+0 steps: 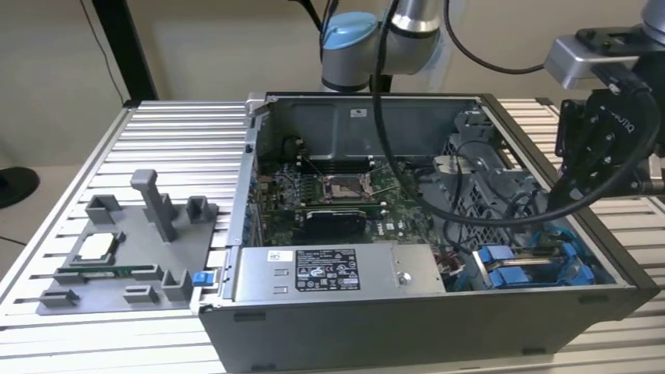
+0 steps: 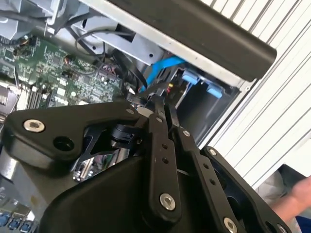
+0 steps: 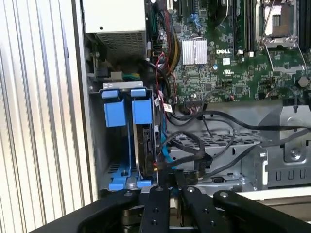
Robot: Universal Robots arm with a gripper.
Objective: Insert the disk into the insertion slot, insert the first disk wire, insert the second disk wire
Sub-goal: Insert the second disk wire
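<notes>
The disk (image 3: 146,145) stands edge-on in the insertion slot (image 3: 119,145), between blue rails, with blue carrier tabs (image 3: 125,107) at its end. In the exterior view the slot (image 1: 525,265) is the blue-railed bay at the near corner of the case on the exterior view's right. In both wrist views my gripper (image 3: 171,178) (image 2: 164,101) is over the disk's cable end. Its fingers are pressed together on a black disk wire connector (image 3: 165,170) (image 2: 146,95). A bright blue cable (image 3: 163,150) (image 2: 163,65) runs past the tips. The wrist body (image 1: 611,140) hangs above the case's side on the exterior view's right.
The open case (image 1: 416,327) lies on a ribbed aluminium table (image 1: 177,140). Inside are the green motherboard (image 1: 332,195), the grey power-supply box (image 1: 332,269), a perforated metal cage (image 3: 228,145) and loose black cables (image 3: 214,116). A grey fixture (image 1: 124,257) sits at the exterior view's left.
</notes>
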